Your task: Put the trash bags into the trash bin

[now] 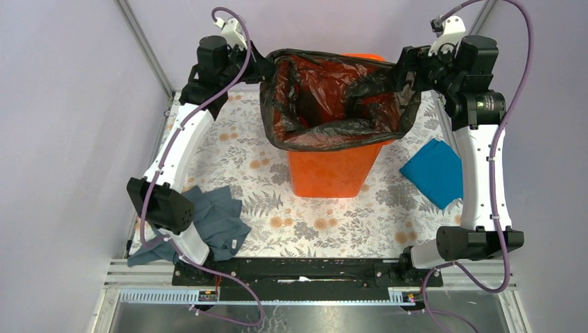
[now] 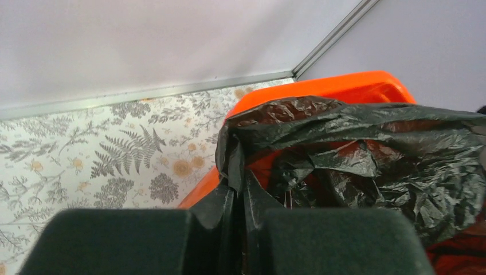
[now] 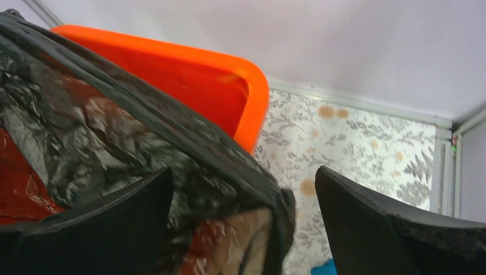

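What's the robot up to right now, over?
Left fingers pinch trash bag. Right fingers open, bag edge loose between them. Bag stretched over bin mouth, far rim bare. Nothing blocking.

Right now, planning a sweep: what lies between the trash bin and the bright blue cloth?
Only bare floral table, shown in the top external view.

No text, label, brand, number or sign can be read in any view; the bin and bag show no legible print.
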